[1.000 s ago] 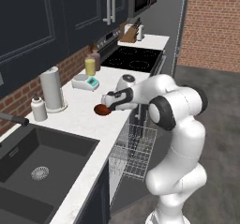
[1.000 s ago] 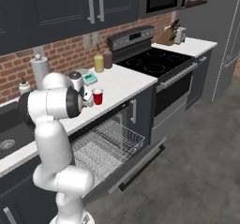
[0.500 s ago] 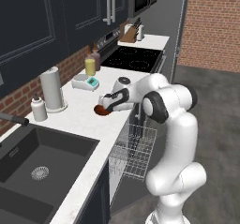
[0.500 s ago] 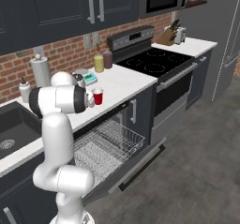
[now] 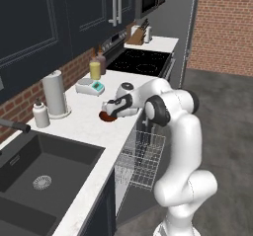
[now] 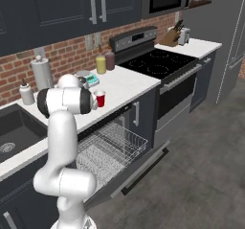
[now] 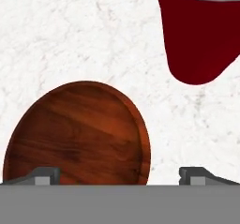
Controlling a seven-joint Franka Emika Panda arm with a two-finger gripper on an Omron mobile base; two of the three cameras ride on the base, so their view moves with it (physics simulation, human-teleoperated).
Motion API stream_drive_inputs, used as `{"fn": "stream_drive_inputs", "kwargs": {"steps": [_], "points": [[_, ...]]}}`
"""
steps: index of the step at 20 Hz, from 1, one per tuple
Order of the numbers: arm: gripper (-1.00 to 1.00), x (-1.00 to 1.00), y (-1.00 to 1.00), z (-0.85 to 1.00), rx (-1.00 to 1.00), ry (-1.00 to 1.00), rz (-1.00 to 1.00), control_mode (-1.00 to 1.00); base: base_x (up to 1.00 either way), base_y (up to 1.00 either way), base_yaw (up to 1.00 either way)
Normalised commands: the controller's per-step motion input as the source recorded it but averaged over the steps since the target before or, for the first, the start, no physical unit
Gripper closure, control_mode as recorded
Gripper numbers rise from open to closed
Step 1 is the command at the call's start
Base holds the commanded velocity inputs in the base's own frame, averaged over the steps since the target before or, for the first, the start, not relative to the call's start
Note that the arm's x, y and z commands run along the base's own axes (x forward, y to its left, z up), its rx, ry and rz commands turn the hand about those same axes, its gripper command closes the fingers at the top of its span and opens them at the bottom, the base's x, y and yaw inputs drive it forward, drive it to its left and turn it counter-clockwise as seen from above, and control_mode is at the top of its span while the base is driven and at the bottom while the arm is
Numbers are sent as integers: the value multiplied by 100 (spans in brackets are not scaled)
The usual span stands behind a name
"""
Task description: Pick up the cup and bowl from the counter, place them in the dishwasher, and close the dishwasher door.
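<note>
The dark red-brown bowl (image 7: pixel 79 134) lies on the white counter (image 5: pixel 81 129), directly under my gripper (image 7: pixel 119 176). The gripper is open: one fingertip (image 7: pixel 44 175) hangs over the bowl's near rim, the other stands outside the rim, and nothing is held. The red cup (image 7: pixel 199 35) stands upright just past the bowl; in the right base view the cup (image 6: pixel 100 98) is near the counter's front edge beside my arm. From the left base, the gripper (image 5: pixel 106 109) hovers low over the bowl (image 5: pixel 105 117). The dishwasher door (image 6: pixel 139 168) is dropped open, with the wire rack (image 6: pixel 109 149) pulled out.
A paper towel roll (image 5: pixel 54 94) and a small bottle (image 5: pixel 40 114) stand by the wall, left of the bowl. A pale scale (image 5: pixel 90 86) and a yellow-filled bottle (image 5: pixel 95 70) sit further along. The black sink (image 5: pixel 39 166) lies left, the stove (image 5: pixel 141 59) beyond.
The arm's upper links have swung a little while the hand stays low over the bowl. The jaws stay open; cup and bowl have not moved.
</note>
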Motion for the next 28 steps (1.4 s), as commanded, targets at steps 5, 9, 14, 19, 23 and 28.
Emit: {"fn": "stream_drive_inputs", "kwargs": {"steps": [5, 9, 14, 19, 23, 28], "points": [[-100, 29, 5, -19, 0, 3, 0, -100, 0, 0, 0], [100, 21, 8, -23, 0, 4, -2, -100, 0, 0, 0], [100, 18, 10, -23, 0, 5, -2, -100, 0, 0, 0], [100, 12, 9, -21, 0, 4, -2, -100, 0, 0, 0], [100, -3, -1, -4, 0, 3, -4, -100, 0, 0, 0], [100, -47, -30, 0, 0, -4, -6, -100, 0, 0, 0]]}}
